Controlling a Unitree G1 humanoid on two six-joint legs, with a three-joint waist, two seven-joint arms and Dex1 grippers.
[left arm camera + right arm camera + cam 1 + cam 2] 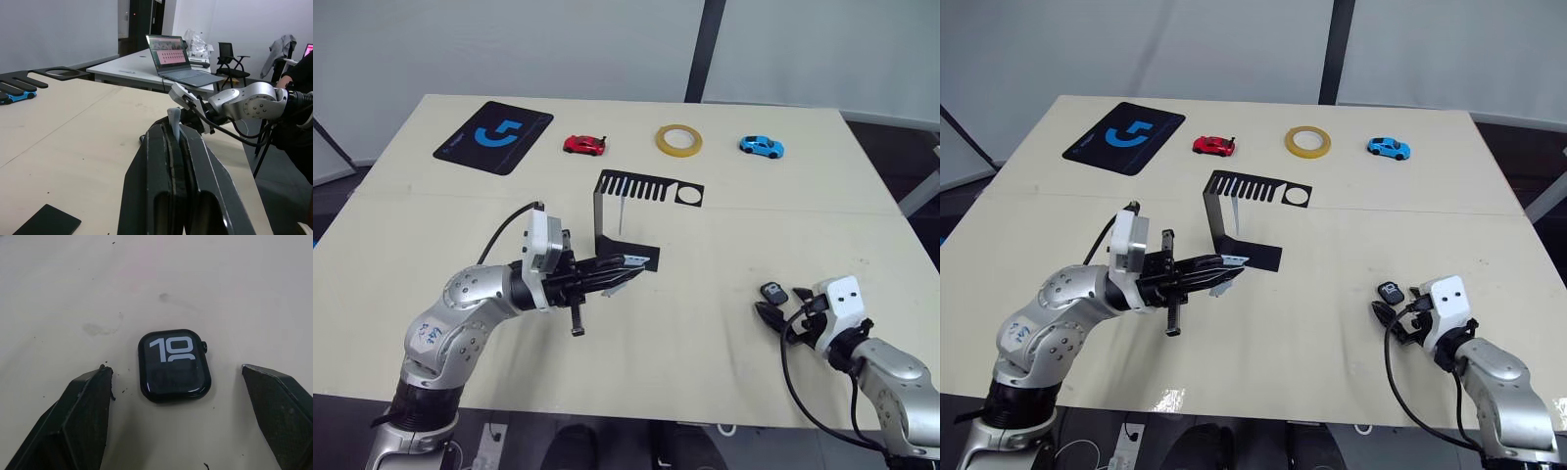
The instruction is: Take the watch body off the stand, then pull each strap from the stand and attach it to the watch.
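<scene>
The watch body, a small black case with white marks on its face, lies flat on the table at the front right. My right gripper is just to the right of it, open, with a finger on either side and not touching it. The black stand is upright at mid-table. One pale strap hangs from its slotted top plate. My left gripper is near the stand's flat foot, shut on the other pale strap, whose tip pokes out past the fingertips.
Along the far side of the table are a black mat with a blue logo, a red toy car, a roll of yellow tape and a blue toy car. A laptop stands on another table beyond.
</scene>
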